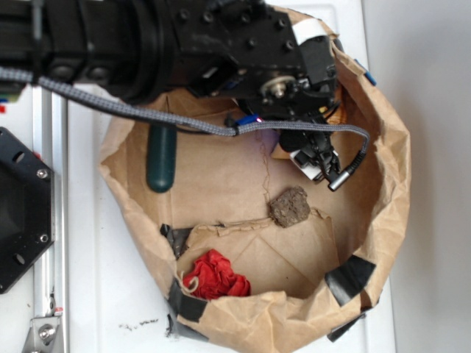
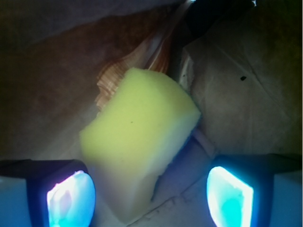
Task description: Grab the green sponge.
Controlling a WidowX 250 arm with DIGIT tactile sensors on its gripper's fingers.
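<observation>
The exterior view looks almost straight down from above onto the white table point(image 1: 110, 294), far enough back to take in the whole open paper bag point(image 1: 383, 147) and the arm point(image 1: 147, 37) reaching in from the upper left. The wrist view sits on the arm just behind the tool point(image 2: 149, 196), facing along it down into the bag, very near the floor; its two fingers point(image 2: 71, 198) frame the bottom corners, and the sponge point(image 2: 142, 137) fills the middle, slightly blurred. Both views share the brown paper floor of the bag; the sponge shows only at the wrist, hidden under the arm from above.
</observation>
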